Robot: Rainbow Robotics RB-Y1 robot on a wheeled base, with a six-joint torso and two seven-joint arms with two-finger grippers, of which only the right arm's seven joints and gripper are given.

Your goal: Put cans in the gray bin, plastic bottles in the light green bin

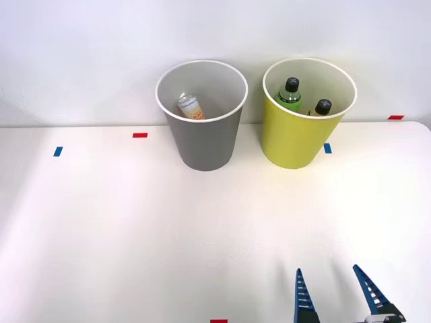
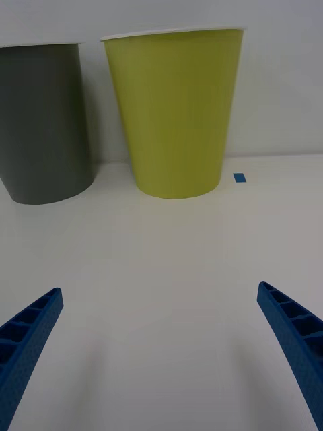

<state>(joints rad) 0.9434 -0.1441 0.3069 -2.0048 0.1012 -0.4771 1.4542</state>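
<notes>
The gray bin [image 1: 202,145] stands at the back of the white table, and an orange and white can [image 1: 190,106] lies inside it. To its right stands the light green bin [image 1: 296,138], holding a green bottle [image 1: 290,94] and a yellowish bottle [image 1: 320,108], both with black caps. My right gripper [image 1: 330,282] hovers low near the table's front edge, well short of the bins, open with nothing between its blue fingers [image 2: 27,337]. In the right wrist view the light green bin [image 2: 175,114] is straight ahead and the gray bin [image 2: 44,128] beside it.
Small red tape marks [image 1: 139,135] and blue tape marks [image 1: 58,151] lie on the table [image 1: 135,229] near the back, one blue mark [image 1: 327,148] beside the green bin. A white wall rises right behind the bins.
</notes>
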